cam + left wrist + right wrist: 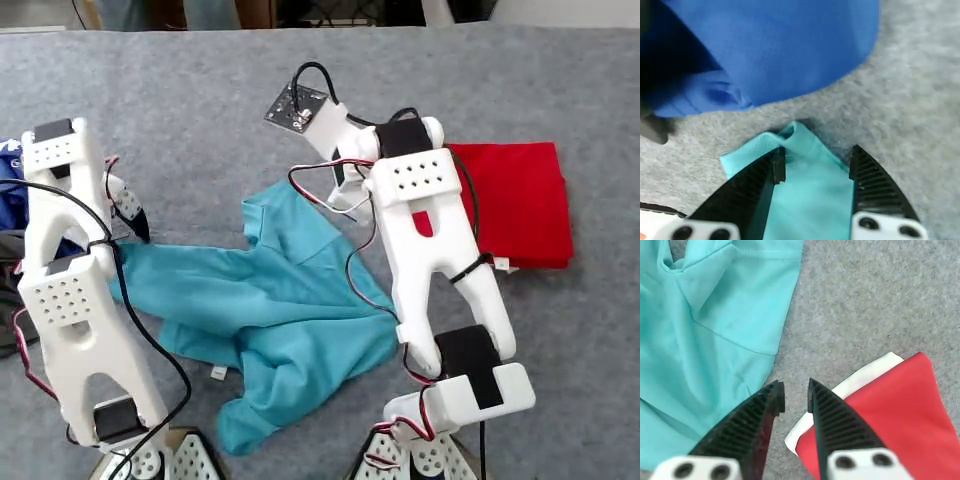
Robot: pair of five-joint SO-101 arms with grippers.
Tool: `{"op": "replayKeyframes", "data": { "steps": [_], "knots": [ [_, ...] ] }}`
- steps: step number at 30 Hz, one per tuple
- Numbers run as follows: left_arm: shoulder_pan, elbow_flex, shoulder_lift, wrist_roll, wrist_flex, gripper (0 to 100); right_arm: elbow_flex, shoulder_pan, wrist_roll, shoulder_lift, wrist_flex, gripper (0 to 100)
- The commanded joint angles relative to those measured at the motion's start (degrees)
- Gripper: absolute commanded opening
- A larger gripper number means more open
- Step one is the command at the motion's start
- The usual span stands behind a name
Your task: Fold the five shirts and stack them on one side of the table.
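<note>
A teal shirt [270,300] lies spread and crumpled in the middle of the grey table. My left gripper [135,220] is at its left sleeve end. In the left wrist view this gripper [815,160] is open, its fingers on either side of the teal cloth tip [810,200]. My right gripper [340,195] hangs between the teal shirt and a folded red shirt [520,200]. Its fingers stand only slightly apart with nothing between them [795,392]. The red shirt [890,425] rests on a white layer [850,385].
A blue shirt [8,185] lies at the table's far left edge, close beyond the left gripper [765,45]. A dark garment [10,250] sits below it. Bare grey table [200,100] stretches across the back. Loose arm cables cross the teal shirt.
</note>
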Motion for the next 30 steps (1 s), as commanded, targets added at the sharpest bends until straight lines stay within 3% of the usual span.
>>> {"op": "replayKeyframes", "data": {
  "steps": [1, 18, 30],
  "knots": [
    [-2.59, -2.24, 0.09, 1.41, 0.62, 22, -3.65, 0.62, 0.44, -0.22, -0.70, 9.0],
    [-4.35, -1.54, -7.56, 1.14, 0.70, 22, -3.38, 0.35, 0.44, -0.22, -0.70, 9.0],
    [-3.91, -1.63, -2.29, 1.32, 0.70, 22, -3.38, 0.26, 0.44, -0.13, -0.79, 9.0]
  ]
}}
